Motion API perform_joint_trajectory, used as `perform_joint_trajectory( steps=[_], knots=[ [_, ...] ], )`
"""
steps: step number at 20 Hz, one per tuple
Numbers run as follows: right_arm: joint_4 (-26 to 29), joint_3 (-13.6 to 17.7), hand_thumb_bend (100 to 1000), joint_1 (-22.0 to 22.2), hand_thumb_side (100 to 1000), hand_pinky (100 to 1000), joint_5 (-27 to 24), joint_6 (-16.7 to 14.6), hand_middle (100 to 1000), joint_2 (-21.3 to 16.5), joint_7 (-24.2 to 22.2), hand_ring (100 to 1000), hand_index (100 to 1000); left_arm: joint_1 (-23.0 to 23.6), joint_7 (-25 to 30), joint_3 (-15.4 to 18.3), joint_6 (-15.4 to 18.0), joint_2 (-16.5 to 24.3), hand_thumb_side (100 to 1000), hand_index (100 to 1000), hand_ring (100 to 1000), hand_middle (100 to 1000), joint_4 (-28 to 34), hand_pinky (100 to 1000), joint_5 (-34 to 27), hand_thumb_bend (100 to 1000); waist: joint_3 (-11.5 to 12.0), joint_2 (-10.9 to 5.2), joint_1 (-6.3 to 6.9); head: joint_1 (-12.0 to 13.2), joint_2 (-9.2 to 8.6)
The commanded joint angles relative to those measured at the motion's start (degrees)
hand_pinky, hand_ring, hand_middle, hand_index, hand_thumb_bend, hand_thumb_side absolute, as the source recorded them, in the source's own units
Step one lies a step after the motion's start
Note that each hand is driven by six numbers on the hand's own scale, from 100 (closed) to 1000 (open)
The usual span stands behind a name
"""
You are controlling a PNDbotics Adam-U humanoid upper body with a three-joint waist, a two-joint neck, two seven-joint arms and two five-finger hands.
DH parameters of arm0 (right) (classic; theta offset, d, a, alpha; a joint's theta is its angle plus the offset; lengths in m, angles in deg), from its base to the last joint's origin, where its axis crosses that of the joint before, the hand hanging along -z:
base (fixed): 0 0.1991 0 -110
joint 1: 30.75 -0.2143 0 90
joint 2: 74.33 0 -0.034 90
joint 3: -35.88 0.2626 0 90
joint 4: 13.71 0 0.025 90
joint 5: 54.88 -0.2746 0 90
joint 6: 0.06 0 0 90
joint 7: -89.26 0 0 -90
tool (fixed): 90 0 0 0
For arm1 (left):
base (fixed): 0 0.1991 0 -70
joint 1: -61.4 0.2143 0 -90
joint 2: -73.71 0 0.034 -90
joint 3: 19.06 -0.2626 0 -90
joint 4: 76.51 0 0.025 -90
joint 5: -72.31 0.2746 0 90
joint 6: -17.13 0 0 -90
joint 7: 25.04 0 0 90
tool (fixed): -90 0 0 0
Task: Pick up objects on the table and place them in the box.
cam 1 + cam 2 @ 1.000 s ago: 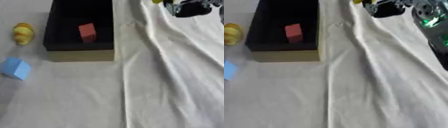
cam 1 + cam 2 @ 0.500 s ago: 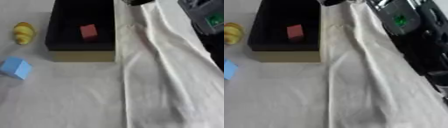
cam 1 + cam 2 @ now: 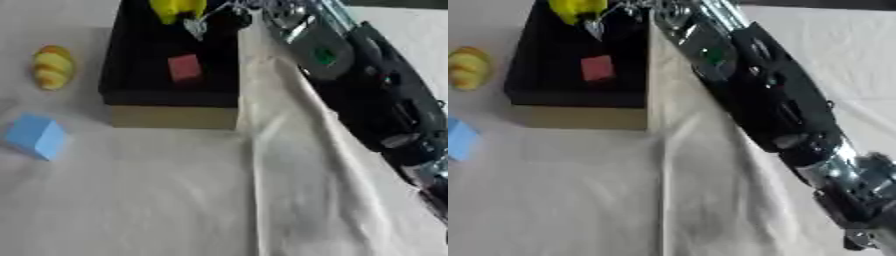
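- Left eye view shows you the box point(image 3: 171, 107), black inside with a tan front wall, standing on the white cloth point(image 3: 175, 200) that covers the table; take the box as your landmark.
- Your right arm point(image 3: 772, 100) reaches in from the lower right and runs slantwise up past the box's right wall to its far end.
- Your right hand point(image 3: 223, 17) is over the far right part of the box, at the top edge of the view. Its fingers are curled on a yellow object point(image 3: 178, 8), which hangs over the box's far end. You cannot tell from these views whether the yellow object touches the box floor.
- A red block point(image 3: 185, 68) lies inside the box, on the black floor, near the middle and nearer to you than the yellow object. It is apart from the hand.
- A yellow and orange fruit-like object point(image 3: 52, 67) lies on the cloth to the left of the box, beside its left wall but not touching it.
- A blue cube point(image 3: 36, 136) sits on the cloth left of the box's front left corner and nearer to you, apart from the box and from the fruit-like object.
- The cloth is creased into a long fold that runs from the box's right front corner down towards you.
- Your left hand does not show in either view.
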Motion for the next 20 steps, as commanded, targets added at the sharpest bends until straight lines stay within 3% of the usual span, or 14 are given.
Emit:
perform_joint_trajectory(
  steps=[1,5,7,8,9,13,20],
  knots=[
    [-3.2,1.1,100,-1.5,100,736,2.3,-1.1,440,0.5,1.2,568,554,-0.8,0.1,0.8,0.3,1.5,522,834,762,684,0.8,772,-0.1,629,0.2,-1.47,-0.47,-0.2,-1.21],
    [-5.5,1.3,100,-1.5,100,751,5.4,-1.9,563,0.7,-0.1,668,687,-0.5,0.1,0.8,0.0,1.4,523,834,763,684,0.8,772,-0.1,626,-0.1,-1.57,-0.61,0.5,-1.58],
    [-5.7,1.4,105,-1.4,209,780,5.8,-3.2,666,0.6,-2.4,756,787,-0.3,0.1,0.8,0.0,1.4,525,833,763,683,0.8,772,0.0,626,-0.3,-1.67,-0.63,0.8,-1.67],
    [-5.6,1.5,177,-1.3,304,813,6.1,-4.0,746,0.4,-3.7,828,834,-0.2,0.1,0.9,-0.1,1.4,525,833,763,683,0.8,772,0.0,625,-0.5,-1.72,-0.63,1.0,-1.80],
    [-5.3,1.7,229,-1.3,341,844,6.5,-4.7,767,0.2,-4.9,872,844,-0.1,0.1,0.9,-0.1,1.4,527,833,763,683,0.8,772,0.0,624,-0.6,-1.76,-0.62,1.1,-1.91],
    [-3.5,2.9,372,-1.4,376,871,7.8,-6.0,766,-0.7,-7.5,900,855,0.6,0.0,0.9,-0.4,1.3,530,833,763,683,0.8,772,0.2,621,-1.2,-1.95,-0.54,1.5,-1.91],
    [0.2,4.1,339,-1.2,394,864,6.0,-5.8,759,-1.9,-6.4,886,865,1.2,-0.1,0.8,-1.0,1.2,534,833,763,682,0.8,772,0.5,619,-2.0,-2.29,-0.35,2.1,-1.16]
  ],
)
